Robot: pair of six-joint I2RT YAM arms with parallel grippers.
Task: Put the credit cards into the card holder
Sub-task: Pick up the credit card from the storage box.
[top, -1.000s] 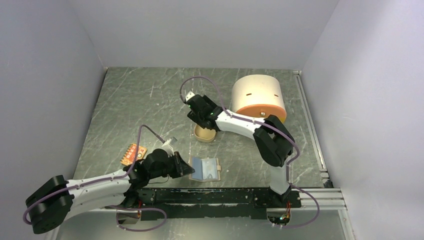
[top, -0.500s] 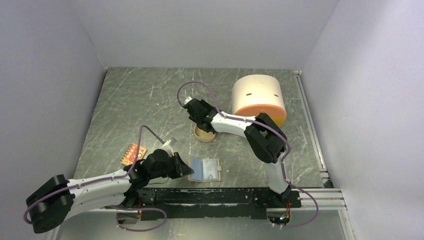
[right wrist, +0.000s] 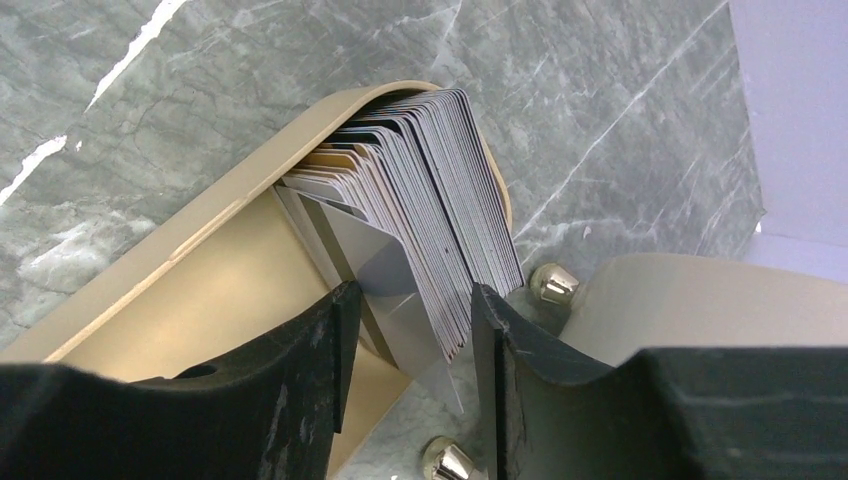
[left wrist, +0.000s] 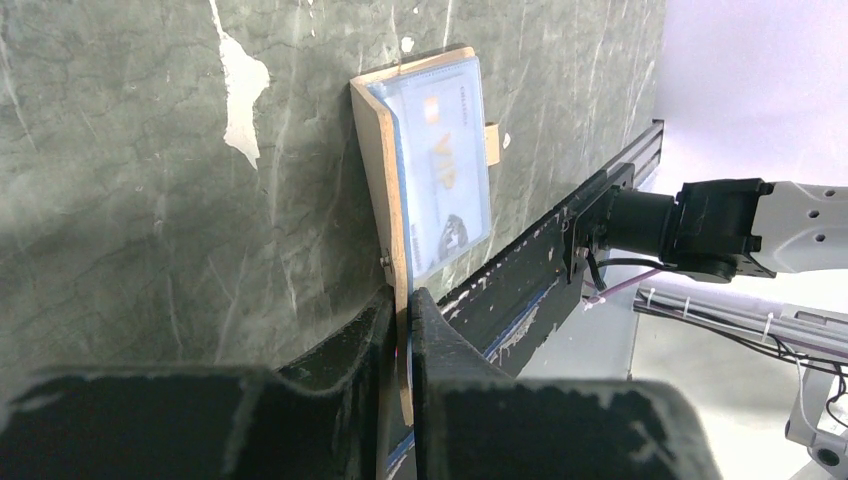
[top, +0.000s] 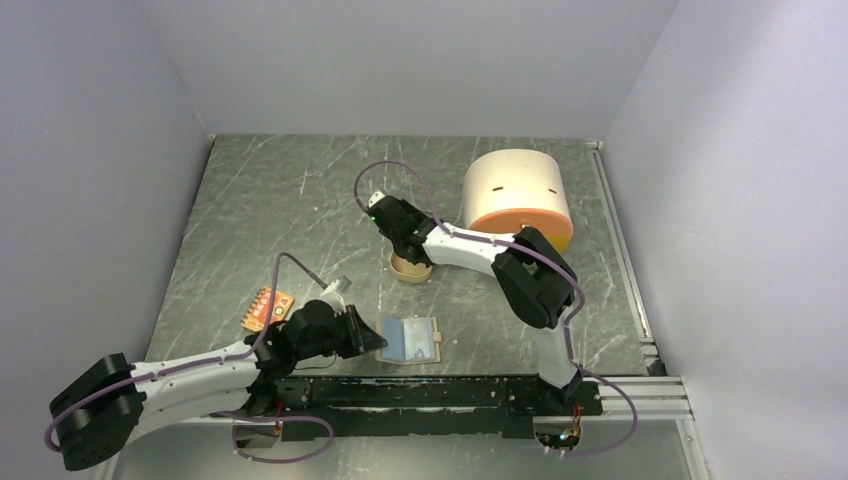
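left claw [left wrist: 402, 300] clamped tight on the edge of the card holder [left wrist: 376, 170], which sits open on the table [top: 260, 200] near the arm bases, a blue card [left wrist: 440, 170] in its pocket. right claw [right wrist: 412, 295] half open, astride the credit cards [right wrist: 420, 180] stacked in the tan tray [right wrist: 190, 300]; grip unconfirmed.

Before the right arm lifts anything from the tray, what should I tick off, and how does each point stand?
1. Left gripper shut on the holder's edge: ok.
2. Holder open, inside facing up: ok.
3. Blue card seated in the holder: ok.
4. Right gripper straddles the cards in the tray: ok.
5. Only one card between its fingers: not ok, many card edges lie between them.
6. Fingers pressing on the cards: cannot tell.
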